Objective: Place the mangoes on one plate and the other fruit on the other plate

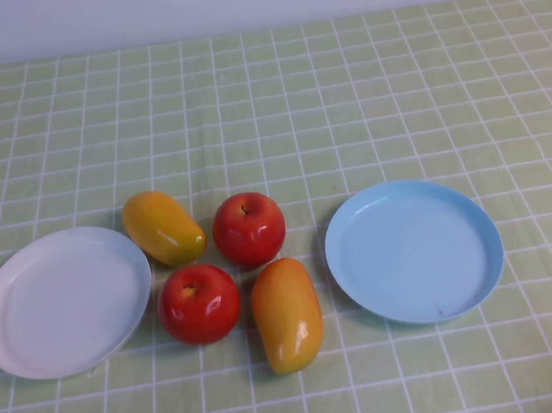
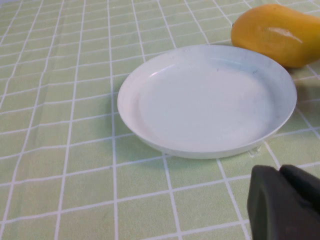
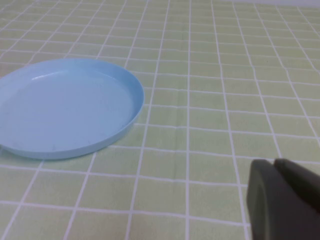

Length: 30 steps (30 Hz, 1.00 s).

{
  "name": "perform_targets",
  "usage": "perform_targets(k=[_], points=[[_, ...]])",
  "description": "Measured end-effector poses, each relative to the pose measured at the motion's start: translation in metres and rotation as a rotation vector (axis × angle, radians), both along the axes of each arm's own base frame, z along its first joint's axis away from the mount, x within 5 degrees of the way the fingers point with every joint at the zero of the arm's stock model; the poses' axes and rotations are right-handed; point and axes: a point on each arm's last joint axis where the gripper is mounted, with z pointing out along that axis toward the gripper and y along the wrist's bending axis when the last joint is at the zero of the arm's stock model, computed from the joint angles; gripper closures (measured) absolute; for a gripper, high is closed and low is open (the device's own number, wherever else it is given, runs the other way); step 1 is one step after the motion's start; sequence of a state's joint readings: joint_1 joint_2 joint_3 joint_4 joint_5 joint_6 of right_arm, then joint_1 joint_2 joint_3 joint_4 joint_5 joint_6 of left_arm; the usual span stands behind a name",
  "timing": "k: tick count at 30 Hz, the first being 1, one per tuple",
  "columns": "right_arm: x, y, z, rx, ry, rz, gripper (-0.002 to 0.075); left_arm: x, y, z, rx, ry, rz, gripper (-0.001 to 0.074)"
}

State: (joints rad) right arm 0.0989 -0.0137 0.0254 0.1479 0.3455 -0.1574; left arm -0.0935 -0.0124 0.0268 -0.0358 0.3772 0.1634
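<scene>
Nearest the raised camera lay the longer of the two glossy oblong yellow-orange mangoes [image 1: 287, 313], lengthwise on the green checked tablecloth [image 1: 342, 88], its reddish blush along one side. Just beside it on the robot's left sat a round shiny red apple [image 1: 199, 303], and behind that pair a second red apple [image 1: 249, 229], the three fruits close enough that I could not tell whether they touched. The second, shorter mango [image 1: 163, 226] lay tilted to the left of the far apple, next to the rim of the round white shallow plate [image 1: 63, 302]. That plate sat at the left of the cluster and held nothing. The round light blue plate [image 1: 413, 250] sat to the right of the fruit, a little apart from the long mango, and was bare too.

Neither arm showed in the high view. The left gripper [image 2: 284, 202] hung low over the cloth just short of the white plate, with the short mango beyond the plate's far rim; its dark fingers were pressed together. The right gripper [image 3: 282, 197] hovered over the cloth near the blue plate, its fingers likewise together, holding nothing
</scene>
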Motion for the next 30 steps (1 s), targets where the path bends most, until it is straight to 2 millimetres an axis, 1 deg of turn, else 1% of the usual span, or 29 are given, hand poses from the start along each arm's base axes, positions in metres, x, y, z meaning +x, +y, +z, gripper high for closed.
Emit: perform_targets(k=[14, 21, 24, 30], points=[[0.0, 0.0, 0.0, 0.0, 0.0, 0.0, 0.0741, 0.0, 0.0, 0.0, 0.0, 0.0, 0.0, 0.0737], [0.0, 0.0, 0.0, 0.0, 0.0, 0.0, 0.0741, 0.0, -0.001, 0.002, -0.028, -0.016, 0.0, 0.0737], [0.0, 0.0, 0.0, 0.0, 0.0, 0.0, 0.0741, 0.001, -0.003, 0.004, -0.107, -0.036, -0.003, 0.0737], [0.0, 0.0, 0.0, 0.0, 0.0, 0.0, 0.0741, 0.002, -0.01, 0.014, -0.479, -0.076, 0.001, 0.0737]])
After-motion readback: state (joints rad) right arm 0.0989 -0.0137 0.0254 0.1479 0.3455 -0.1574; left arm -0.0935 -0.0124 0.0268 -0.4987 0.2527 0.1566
